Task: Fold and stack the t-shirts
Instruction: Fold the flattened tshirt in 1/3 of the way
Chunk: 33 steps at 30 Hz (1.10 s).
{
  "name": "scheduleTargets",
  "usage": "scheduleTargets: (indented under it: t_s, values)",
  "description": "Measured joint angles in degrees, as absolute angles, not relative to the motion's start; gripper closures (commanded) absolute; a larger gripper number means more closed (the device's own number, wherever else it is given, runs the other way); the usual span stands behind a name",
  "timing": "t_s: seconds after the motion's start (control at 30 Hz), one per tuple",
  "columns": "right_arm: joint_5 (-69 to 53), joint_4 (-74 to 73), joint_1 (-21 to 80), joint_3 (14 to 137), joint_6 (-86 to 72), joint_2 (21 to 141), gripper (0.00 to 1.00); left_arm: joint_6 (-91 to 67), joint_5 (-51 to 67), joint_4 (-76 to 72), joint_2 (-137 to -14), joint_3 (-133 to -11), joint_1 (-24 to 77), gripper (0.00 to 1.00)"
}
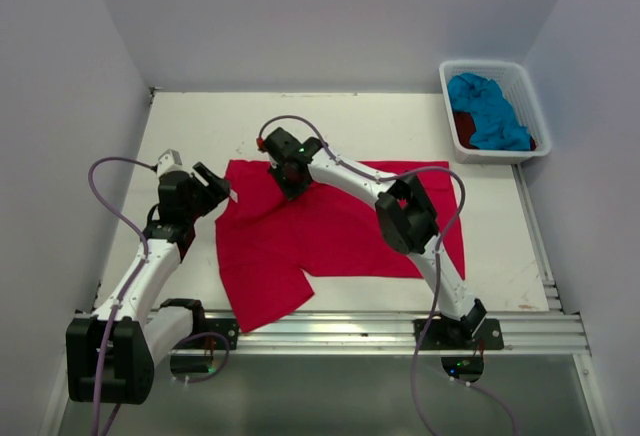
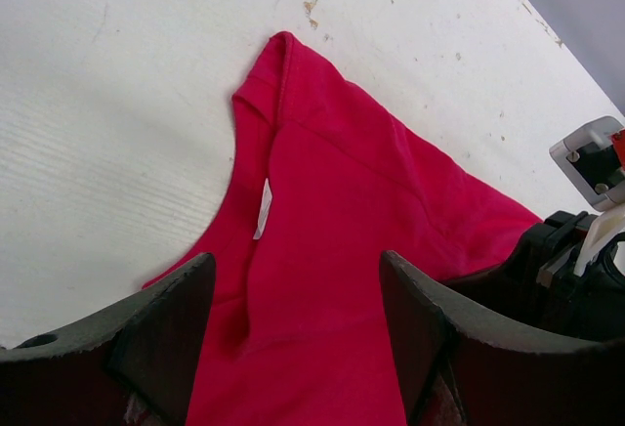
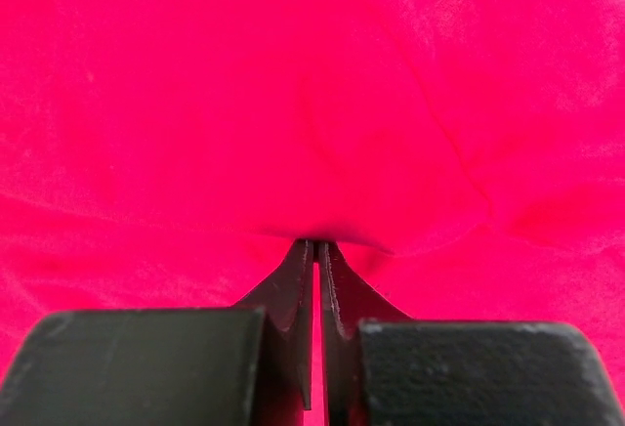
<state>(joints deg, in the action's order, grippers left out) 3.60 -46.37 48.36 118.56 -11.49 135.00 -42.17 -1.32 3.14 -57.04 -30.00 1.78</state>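
Well, your right pincer (image 3: 315,245) is closed tight, its two fingers all but touching. At their tips it nips a small raised fold of the red-pink shirt (image 1: 340,236), and creases run out from that pinch across the cloth. From above you see this pincer down on the shirt near its far edge, left of the middle, with the right arm reaching over the cloth from the near right. Your left pincer (image 2: 296,258) stands wide apart and holds nothing. It hangs over the shirt's left edge, and between its fingers you look down on red-pink cloth with a small white label (image 2: 264,211) showing at a fold. The left fingers do not touch the cloth. The shirt itself lies spread on the white table (image 1: 350,121), roughly in the middle, rumpled on its left side, with one flap reaching toward the near edge. Well apart, at the far right corner of the table, sits a white basket (image 1: 455,81). In it a turquoise shirt (image 1: 490,111) lies bunched on top of a dark red shirt (image 1: 463,128), of which only a little shows.
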Motion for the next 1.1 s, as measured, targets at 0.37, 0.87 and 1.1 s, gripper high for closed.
scheduleTargets:
  t_s: [0.37,0.87,1.1]
  values:
    - [3.46,-46.98,48.36,115.61,-11.44,130.91,1.0,-42.17,-1.32,3.14,-57.04,-30.0,1.78,0.28]
    - [2.0,-52.16,48.36,109.58,-10.98,121.27,0.6,-42.17,-1.3,3.14,-57.32,-30.0,1.78,0.28]
    - [2.02,-54.85,48.36,107.85,-10.85,121.27,0.37,-42.13,-1.26,3.11,-57.41,-30.0,1.78,0.29]
